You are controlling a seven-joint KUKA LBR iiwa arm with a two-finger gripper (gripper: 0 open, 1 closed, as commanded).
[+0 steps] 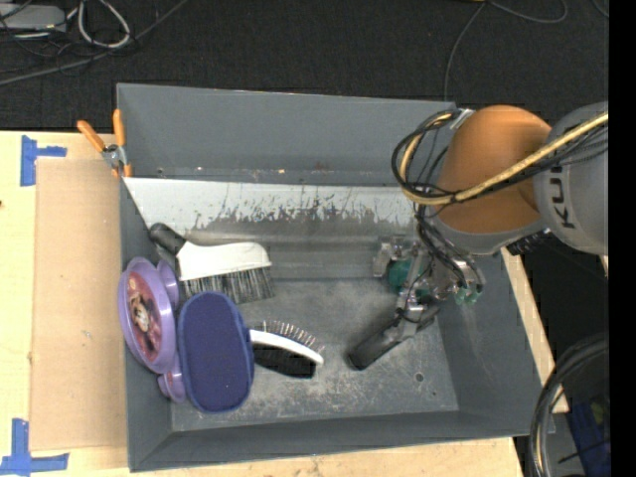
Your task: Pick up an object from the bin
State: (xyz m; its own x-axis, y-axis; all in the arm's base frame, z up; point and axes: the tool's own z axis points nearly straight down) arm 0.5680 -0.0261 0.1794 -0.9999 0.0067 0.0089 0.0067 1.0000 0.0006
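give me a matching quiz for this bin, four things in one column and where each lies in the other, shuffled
Things:
1. white scrub brush
2. blue oval case
3. small black and white brush
4. dark bar

Places:
A. right half, next to the gripper
B. front left, against the purple round disc
C. left side, farthest back of the four
D. middle, just right of the blue oval case

Pairs: 1-C, 2-B, 3-D, 4-A
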